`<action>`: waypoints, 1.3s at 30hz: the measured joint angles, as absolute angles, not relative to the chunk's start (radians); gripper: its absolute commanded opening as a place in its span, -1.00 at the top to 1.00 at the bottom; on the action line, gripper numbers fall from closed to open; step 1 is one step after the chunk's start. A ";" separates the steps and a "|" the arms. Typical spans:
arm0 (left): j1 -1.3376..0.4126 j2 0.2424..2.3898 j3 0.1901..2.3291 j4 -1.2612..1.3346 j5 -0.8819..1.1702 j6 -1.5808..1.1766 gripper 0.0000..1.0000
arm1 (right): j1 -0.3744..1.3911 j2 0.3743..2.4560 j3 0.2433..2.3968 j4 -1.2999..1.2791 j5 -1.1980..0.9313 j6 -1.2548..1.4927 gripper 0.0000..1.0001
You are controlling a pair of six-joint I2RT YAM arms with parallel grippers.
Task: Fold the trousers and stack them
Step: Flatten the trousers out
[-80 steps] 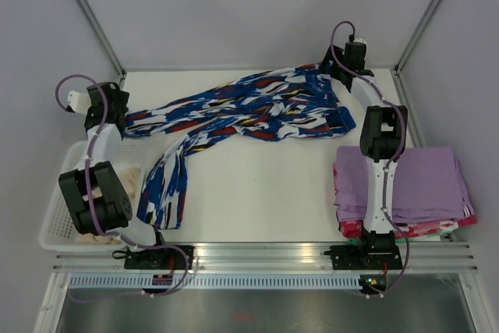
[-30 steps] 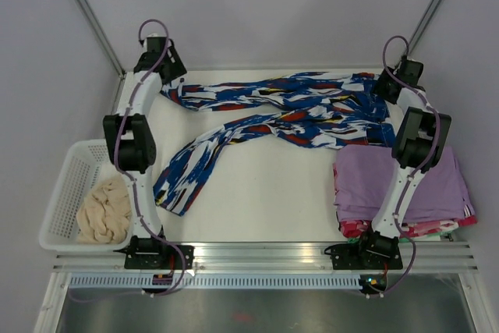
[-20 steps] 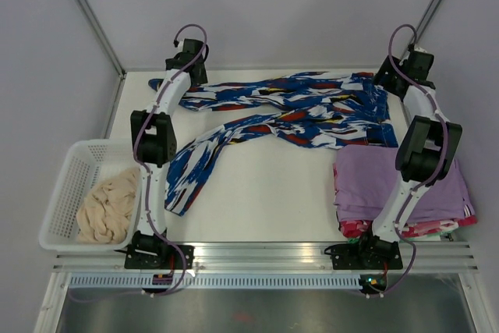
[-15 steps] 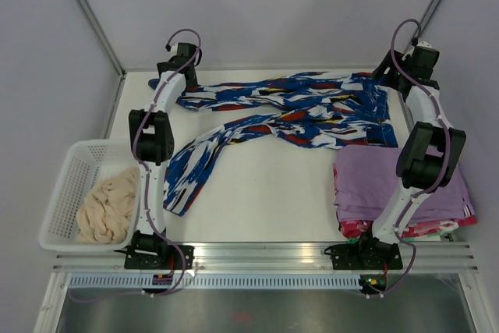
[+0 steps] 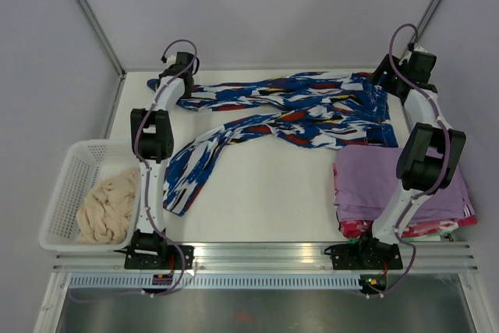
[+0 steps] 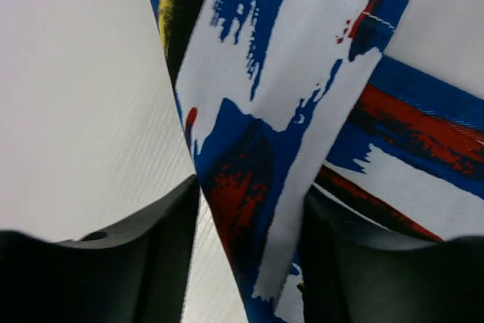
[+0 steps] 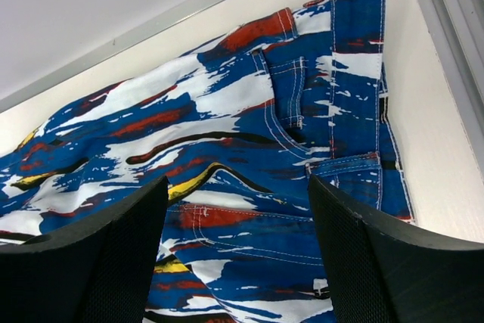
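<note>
Your trousers [image 5: 304, 111] lie spread across the far half of the bench [image 5: 265, 208], from 10 to 2 o'clock. The waistband is at 2 o'clock. One leg runs out to 10 and the other trails down toward 7. Your left claw [image 6: 249, 191] is at the 10 o'clock hem with a finger either side of the cuff and cloth filling the gap; can't tell if it's pinched. Your right claw [image 7: 238, 181] hangs over the waistband, jaws wide apart, nothing in them. A lilac folded stack [image 5: 421, 181] sits at 4 o'clock, just beside the waist end. The basket [image 5: 62, 193] at 8 o'clock holds a cream fluffy bundle [image 5: 105, 208].
</note>
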State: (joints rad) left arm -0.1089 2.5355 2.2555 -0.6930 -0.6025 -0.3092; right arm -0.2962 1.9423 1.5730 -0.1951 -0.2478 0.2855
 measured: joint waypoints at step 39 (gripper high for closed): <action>-0.079 1.771 1.541 -0.106 -0.396 -0.799 0.95 | -0.210 2.040 1.611 -0.119 -0.304 0.362 0.79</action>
State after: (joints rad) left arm -0.0788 1.7710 1.5406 -0.1059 -0.3958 -0.7994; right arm -0.2104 2.0403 1.6112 -0.1188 -0.3042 0.3622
